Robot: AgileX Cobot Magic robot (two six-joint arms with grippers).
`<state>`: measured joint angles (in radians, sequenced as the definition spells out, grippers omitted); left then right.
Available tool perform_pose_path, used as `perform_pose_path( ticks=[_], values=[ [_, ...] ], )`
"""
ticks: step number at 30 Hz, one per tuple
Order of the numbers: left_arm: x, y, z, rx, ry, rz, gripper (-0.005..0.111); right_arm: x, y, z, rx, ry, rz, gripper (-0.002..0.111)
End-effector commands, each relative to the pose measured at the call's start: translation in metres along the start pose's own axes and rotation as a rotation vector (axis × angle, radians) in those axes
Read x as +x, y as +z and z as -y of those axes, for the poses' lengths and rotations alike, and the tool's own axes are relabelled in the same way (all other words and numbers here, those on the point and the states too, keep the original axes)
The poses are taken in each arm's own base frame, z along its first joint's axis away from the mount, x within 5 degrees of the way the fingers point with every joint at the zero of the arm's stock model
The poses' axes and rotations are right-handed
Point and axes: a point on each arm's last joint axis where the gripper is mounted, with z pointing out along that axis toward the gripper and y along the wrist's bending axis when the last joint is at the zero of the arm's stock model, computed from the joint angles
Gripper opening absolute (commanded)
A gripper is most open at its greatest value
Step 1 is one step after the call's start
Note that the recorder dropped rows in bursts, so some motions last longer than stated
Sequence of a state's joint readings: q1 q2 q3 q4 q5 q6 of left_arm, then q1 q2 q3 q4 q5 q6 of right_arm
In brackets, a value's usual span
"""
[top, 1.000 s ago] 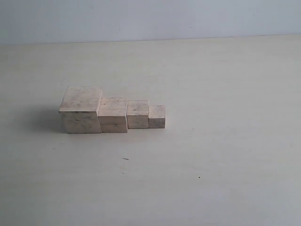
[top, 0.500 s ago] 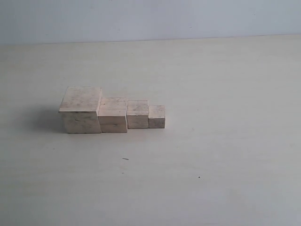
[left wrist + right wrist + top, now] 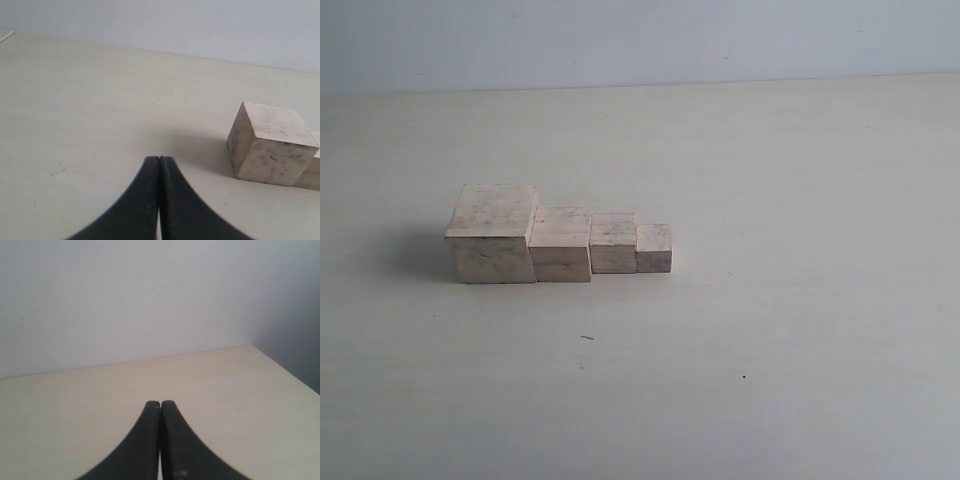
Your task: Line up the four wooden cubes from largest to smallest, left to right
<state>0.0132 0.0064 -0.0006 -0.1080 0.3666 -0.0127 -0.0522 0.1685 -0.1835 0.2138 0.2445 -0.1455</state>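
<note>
The largest cube stood near the left claw, pinched empty like the right claw; only the exterior view showed the four wooden cubes together.

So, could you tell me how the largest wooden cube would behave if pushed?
The largest cube looks rigid and flat-faced, so it should slide, not roll. It seems to touch the second cube, so a rightward push would probably shove that too.
</note>
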Motion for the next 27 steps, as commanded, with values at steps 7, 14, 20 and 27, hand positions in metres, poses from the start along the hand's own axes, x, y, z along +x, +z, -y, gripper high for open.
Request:
perform_pose_path(
  ticks=[7,14,20,27],
  values=[
    [0.0,0.0,0.0,0.007,0.007,0.01,0.0,0.049,-0.003,0.004,0.013,0.015,0.022,0.0],
    [0.0,0.0,0.0,0.007,0.007,0.01,0.0,0.05,-0.003,0.004,0.012,0.013,0.015,0.0],
    [0.0,0.0,0.0,0.007,0.007,0.01,0.0,0.05,-0.003,0.004,0.012,0.015,0.015,0.0],
    [0.0,0.0,0.0,0.007,0.007,0.01,0.0,0.057,-0.003,0.004,0.012,0.031,-0.058,0.0]
  ],
)
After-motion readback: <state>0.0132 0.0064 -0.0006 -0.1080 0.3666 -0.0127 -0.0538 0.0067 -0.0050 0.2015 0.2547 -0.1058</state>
